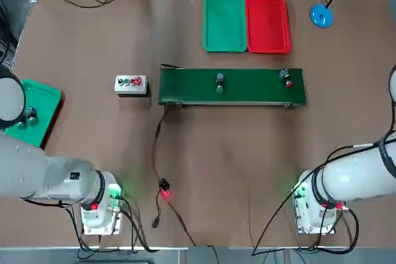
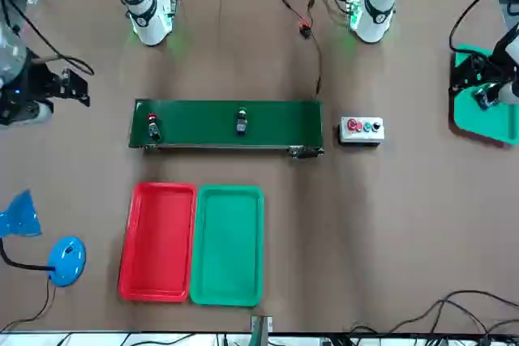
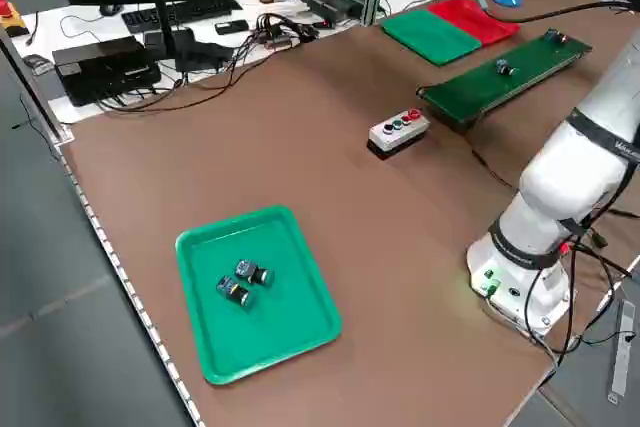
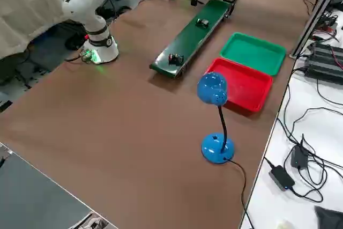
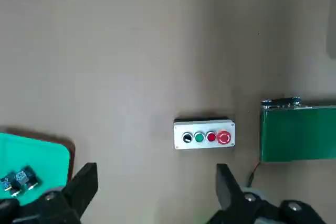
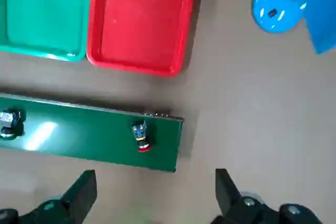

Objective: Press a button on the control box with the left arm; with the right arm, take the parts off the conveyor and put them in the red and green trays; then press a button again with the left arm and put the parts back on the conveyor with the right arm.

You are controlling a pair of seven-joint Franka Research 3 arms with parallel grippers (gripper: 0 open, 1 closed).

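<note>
The white control box [image 1: 131, 83] sits just left of the dark green conveyor [image 1: 232, 86]. On the belt stand a green-capped part [image 1: 219, 83] near the middle and a red-capped part [image 1: 286, 78] near the right end. Behind the belt lie the green tray [image 1: 224, 23] and the red tray [image 1: 267, 23], side by side with nothing in them. My left gripper [image 5: 156, 174] hangs open, high above the table on the near side of the control box [image 5: 203, 134]. My right gripper [image 6: 155, 177] is open too, raised near the belt's right end and the red-capped part [image 6: 139, 136].
A teal tray [image 1: 37, 106] holding two small dark pieces [image 3: 242, 280] lies at the table's left edge under the left arm. A blue desk lamp [image 1: 322, 13] stands at the far right. A black cable with a red clip [image 1: 164, 193] runs from the conveyor toward the near edge.
</note>
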